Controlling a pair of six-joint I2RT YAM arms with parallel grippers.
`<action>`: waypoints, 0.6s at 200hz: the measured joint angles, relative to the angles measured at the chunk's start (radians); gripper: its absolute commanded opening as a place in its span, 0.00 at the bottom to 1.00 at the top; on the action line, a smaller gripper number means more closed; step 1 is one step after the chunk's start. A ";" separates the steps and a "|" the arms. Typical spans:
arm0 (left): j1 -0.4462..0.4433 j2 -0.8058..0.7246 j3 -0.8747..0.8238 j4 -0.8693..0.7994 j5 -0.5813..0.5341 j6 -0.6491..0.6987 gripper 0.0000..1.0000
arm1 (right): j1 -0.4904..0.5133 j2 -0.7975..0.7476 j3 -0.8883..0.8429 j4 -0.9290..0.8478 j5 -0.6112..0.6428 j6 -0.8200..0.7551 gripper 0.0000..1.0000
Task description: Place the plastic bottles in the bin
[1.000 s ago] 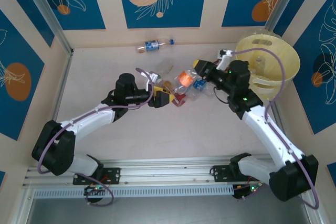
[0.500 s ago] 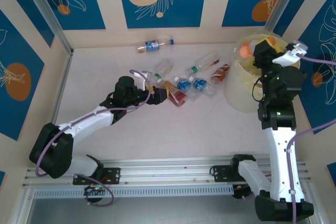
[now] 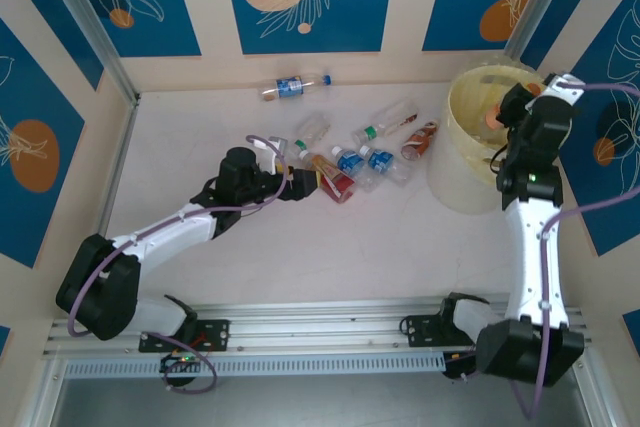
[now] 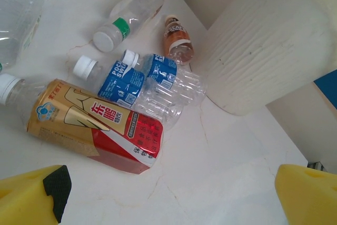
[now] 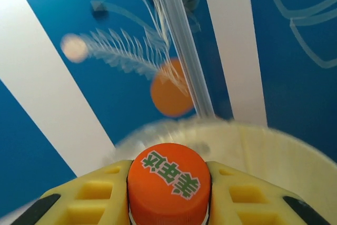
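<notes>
My right gripper [image 3: 497,117] is clamped on an orange-capped bottle [image 5: 168,182], hanging over the bin [image 3: 455,172] — not dropped yet, by my reckoning. My left gripper [image 4: 168,198] gapes wide and empty above the red-and-gold bottle [image 4: 95,130]. Plenty remains — the cluster of bottles [image 3: 360,159] on the table [image 3: 300,257] beside the bin, plus a lone blue-labelled bottle [image 3: 290,87] by the back wall [image 3: 200,72].

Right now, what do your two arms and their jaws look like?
Both the left arm and right arm have white links, black joints and a purple cable looped alongside. The jaws are yellow with black inserts.
</notes>
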 measured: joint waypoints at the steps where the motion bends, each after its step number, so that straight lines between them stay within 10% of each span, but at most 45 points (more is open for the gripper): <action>1: 0.000 0.000 0.000 0.000 0.000 0.000 1.00 | 0.000 0.003 0.003 -0.005 0.000 -0.001 0.03; 41: 0.000 0.000 0.000 0.000 -0.007 0.000 1.00 | 0.000 0.100 0.091 -0.250 0.063 -0.040 0.09; 77: 0.000 0.005 0.000 0.000 -0.010 0.000 1.00 | -0.002 0.108 0.092 -0.377 0.103 -0.044 0.59; 120: 0.000 0.013 0.000 0.000 -0.011 0.000 1.00 | -0.001 0.118 0.149 -0.432 0.031 -0.048 0.82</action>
